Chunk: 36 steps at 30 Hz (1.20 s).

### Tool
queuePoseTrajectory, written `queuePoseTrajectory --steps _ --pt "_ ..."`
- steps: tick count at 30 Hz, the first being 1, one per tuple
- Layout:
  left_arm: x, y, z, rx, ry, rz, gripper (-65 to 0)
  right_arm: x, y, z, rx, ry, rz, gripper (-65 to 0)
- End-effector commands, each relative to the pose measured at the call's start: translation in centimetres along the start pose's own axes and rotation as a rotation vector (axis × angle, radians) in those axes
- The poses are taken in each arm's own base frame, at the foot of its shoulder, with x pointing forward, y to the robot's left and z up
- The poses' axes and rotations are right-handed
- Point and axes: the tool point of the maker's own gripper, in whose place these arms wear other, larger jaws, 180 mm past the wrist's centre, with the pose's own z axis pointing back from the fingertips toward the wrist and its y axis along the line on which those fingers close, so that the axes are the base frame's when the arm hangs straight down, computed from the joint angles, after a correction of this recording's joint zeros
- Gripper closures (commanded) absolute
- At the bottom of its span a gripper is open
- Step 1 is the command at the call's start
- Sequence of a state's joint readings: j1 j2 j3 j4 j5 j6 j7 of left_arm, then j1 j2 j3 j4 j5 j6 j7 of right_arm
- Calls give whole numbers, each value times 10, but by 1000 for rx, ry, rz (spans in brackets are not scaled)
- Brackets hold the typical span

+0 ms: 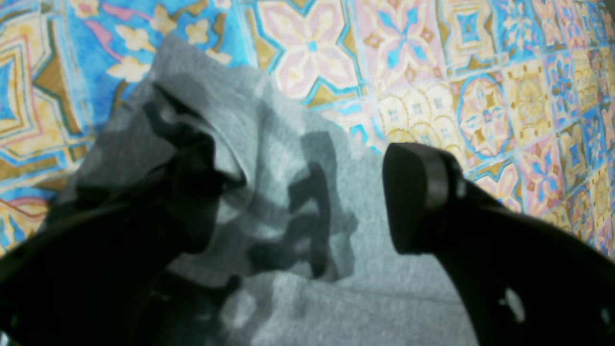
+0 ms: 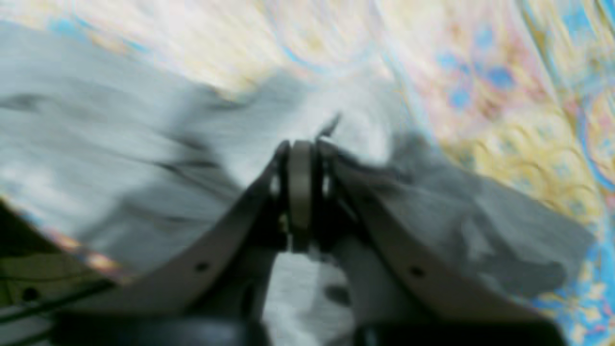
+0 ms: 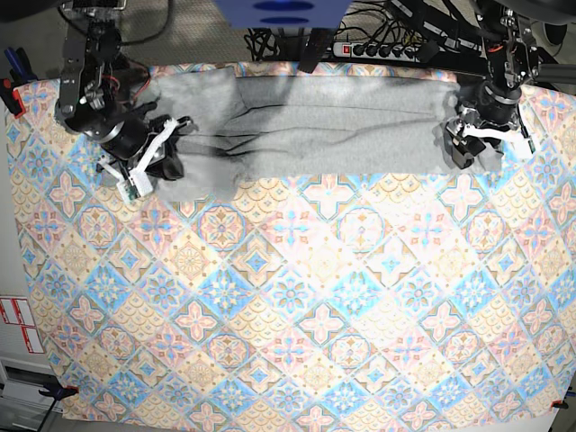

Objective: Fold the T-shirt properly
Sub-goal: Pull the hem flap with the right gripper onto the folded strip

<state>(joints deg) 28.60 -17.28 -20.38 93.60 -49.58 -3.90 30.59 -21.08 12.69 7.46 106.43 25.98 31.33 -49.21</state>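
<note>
T-shirt (image 3: 324, 126) lies as a long grey band across the far edge of the table, running left to right on the patterned tablecloth (image 3: 297, 306). Fabric bunched and creased through the middle; both ends gathered up under the arms. No lettering readable in the overhead view.

Left claw (image 3: 474, 137), at the right end of the band in the overhead view: sits on the bunched end of the shirt. In the left wrist view its fingers stand wide apart, released. One finger (image 1: 413, 192) is bare, over flat grey cloth. The other finger is draped in a raised fold of the T-shirt (image 1: 250, 158), with dark patches showing on that fold. Cannot tell whether the fold is merely hanging over the finger or caught on it. Tablecloth shows beyond the fold, to the far side and right.

Right claw (image 3: 153, 162), at the left end of the band: wrist view is badly blurred. Fingers (image 2: 300, 192) meet tip to tip, clenched, with grey T-shirt (image 2: 120, 144) cloth gathered around the tips and spreading to both sides. Appears to be pinching the fabric there. Tablecloth visible past the shirt, far and right.
</note>
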Motion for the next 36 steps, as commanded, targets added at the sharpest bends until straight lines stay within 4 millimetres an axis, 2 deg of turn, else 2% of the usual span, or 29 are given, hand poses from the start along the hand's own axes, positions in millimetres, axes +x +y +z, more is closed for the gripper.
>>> queuePoseTrajectory --steps 1,8,14,18,21,23,25,27,30,34,36 --pt "14 -4 2 -18 -38 -18 -534 0 -5 9 -20 -5 11 -2" --pt "16 -2 2 -16 -42 -21 -534 -36 6 26 -16 71 -15 -2" --pt "16 -3 1 -16 -39 -23 -534 -46 7 24 -12 97 -30 -12" --pt "17 -2 2 -15 -43 -24 -534 -48 2 25 -32 105 -24 -112" --pt "25 3 3 -9 -45 -57 -534 -48 -20 34 -104 102 -25 -167" --pt "27 4 4 -6 -46 -65 -534 -46 -27 38 -129 83 -51 -166" --pt "25 7 6 1 -37 -73 -534 -30 -25 34 -120 27 -77 -164" --pt "30 17 10 18 -31 -102 -531 -22 -22 30 -103 3 -82 -165" --pt "27 24 15 35 -18 -109 -467 -13 -4 17 -42 -12 -67 -165" --pt "23 38 21 63 12 -139 -251 -1 22 2 39 -27 -33 -165" --pt "20 49 21 88 26 -134 -176 5 33 -4 72 -33 -14 -165"
